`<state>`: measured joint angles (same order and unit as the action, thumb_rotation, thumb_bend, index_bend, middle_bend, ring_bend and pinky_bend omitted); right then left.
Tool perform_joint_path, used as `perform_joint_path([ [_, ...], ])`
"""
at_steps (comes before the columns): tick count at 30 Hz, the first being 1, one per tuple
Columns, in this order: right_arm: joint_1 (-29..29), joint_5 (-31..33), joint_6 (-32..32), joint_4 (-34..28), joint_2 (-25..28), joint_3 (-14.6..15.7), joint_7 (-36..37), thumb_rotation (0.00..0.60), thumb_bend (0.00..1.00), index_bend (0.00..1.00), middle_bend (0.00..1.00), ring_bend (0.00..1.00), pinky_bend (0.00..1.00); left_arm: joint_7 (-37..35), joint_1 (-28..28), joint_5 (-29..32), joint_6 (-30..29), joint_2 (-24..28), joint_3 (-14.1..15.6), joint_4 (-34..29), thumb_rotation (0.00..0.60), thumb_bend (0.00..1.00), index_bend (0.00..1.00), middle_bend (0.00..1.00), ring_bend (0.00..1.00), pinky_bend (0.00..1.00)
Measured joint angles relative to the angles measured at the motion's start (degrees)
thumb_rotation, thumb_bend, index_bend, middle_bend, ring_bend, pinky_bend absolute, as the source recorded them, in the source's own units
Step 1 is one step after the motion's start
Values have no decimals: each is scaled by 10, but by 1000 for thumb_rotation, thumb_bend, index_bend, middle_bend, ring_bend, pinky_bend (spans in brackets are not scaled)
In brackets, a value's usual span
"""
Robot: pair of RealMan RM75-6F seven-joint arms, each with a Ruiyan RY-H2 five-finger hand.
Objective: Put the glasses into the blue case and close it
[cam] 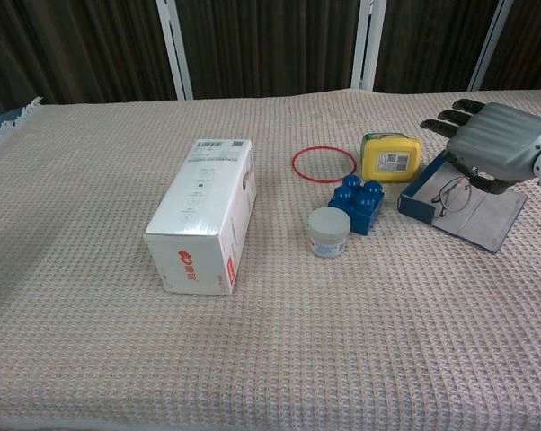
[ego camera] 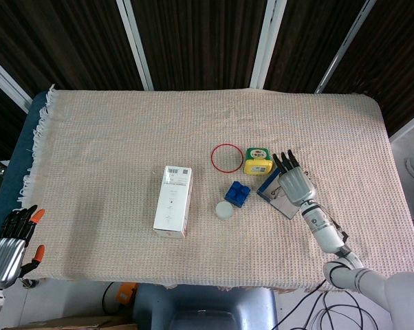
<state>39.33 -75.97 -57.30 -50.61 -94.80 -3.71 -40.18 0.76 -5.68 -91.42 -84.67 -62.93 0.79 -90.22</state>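
The blue case [cam: 421, 196] lies open on the cloth right of centre, its grey flap [cam: 491, 220] spread toward the table's right side. My right hand [cam: 497, 144] hovers just above it and holds the thin-framed glasses [cam: 450, 195], which hang under the palm over the case's inside. In the head view the right hand [ego camera: 294, 185] covers part of the case [ego camera: 267, 184] and hides part of the glasses. My left hand [ego camera: 5, 246] stays off the table at the lower left, fingers apart, holding nothing.
Next to the case stand a yellow box [cam: 391, 156], a blue toy brick [cam: 359, 202] and a small white jar [cam: 328, 231]. A red ring [cam: 323, 164] lies behind them. A white carton [cam: 208, 215] lies left of centre.
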Motion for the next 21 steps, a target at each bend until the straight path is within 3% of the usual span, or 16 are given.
perform_joint_path([
  [5,3,-1,4,-4,-3,-3,-7,600,628,678,106,0,0,-1,1,-2,-1,1,2,0,600,448,0,0,0,38],
  [12,6,-2,11,0,-12,-4,-24,600,628,530,99,0,0,-1,1,-1,-3,1,2,-1,600,449,0,0,0,37],
  [18,9,0,13,0,-16,-11,-24,600,504,406,58,0,0,-3,2,-2,-4,2,2,-1,600,449,0,0,0,37],
  [21,8,-3,5,-4,-15,-13,-18,600,390,368,45,0,0,-4,3,-3,-8,3,3,-1,600,449,0,0,0,37],
])
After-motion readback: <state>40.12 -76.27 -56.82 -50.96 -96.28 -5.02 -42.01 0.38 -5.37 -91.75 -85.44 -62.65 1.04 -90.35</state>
